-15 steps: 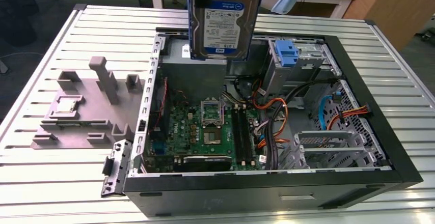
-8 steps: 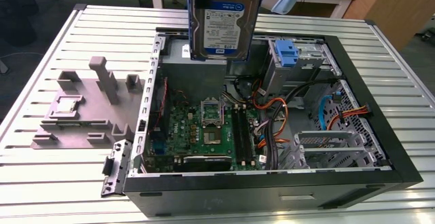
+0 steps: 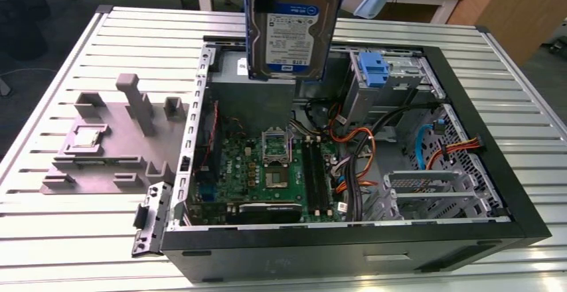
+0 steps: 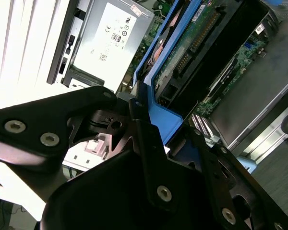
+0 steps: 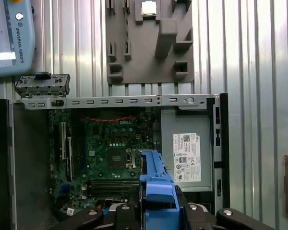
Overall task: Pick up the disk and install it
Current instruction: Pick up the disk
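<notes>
Blue-framed disk hangs upright above the open computer case, over the power supply end. Your gripper is clenched on its bracket edge, probably to carry the drive vertical, clear of the cables.

Disk, clamped in the gripper, hangs above the open computer case, clear of its rim. Under it, a grey power supply fills the far corner. Circuit board lies low on the case floor, with open room above. Toward the exterior view's right, a tangle of cables crosses the middle. A drive bay with a blue bracket and a metal cage crowd that side. On the table, a grey fixture block with upright posts stands just beside the case wall.
</notes>
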Robot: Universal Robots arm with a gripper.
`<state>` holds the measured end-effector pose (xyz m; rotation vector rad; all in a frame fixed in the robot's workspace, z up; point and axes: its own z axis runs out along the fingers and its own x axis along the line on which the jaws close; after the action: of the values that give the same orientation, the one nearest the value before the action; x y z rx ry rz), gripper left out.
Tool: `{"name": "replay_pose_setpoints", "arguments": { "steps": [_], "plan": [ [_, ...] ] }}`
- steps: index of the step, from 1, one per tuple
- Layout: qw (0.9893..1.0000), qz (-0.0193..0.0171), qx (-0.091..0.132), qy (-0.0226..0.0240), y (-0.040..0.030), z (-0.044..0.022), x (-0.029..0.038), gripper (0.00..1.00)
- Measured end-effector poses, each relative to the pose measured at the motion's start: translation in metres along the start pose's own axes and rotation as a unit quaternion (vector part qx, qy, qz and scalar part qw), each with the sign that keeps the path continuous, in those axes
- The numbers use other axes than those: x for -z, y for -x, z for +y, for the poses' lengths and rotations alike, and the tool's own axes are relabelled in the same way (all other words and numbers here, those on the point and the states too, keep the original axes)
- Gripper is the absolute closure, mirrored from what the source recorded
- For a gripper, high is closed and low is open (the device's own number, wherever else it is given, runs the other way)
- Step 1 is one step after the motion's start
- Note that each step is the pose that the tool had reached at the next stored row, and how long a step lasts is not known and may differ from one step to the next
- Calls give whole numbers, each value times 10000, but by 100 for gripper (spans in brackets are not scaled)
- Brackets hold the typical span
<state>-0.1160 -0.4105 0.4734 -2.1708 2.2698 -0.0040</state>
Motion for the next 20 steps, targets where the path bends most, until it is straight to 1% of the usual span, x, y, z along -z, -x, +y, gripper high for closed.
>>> {"name": "replay_pose_setpoints", "arguments": {
  "steps": [12,20],
  "plan": [
    [10000,0,0,0,-46,-10,-2,63],
    [10000,1,0,0,-51,-10,-1,63]
  ]
}}
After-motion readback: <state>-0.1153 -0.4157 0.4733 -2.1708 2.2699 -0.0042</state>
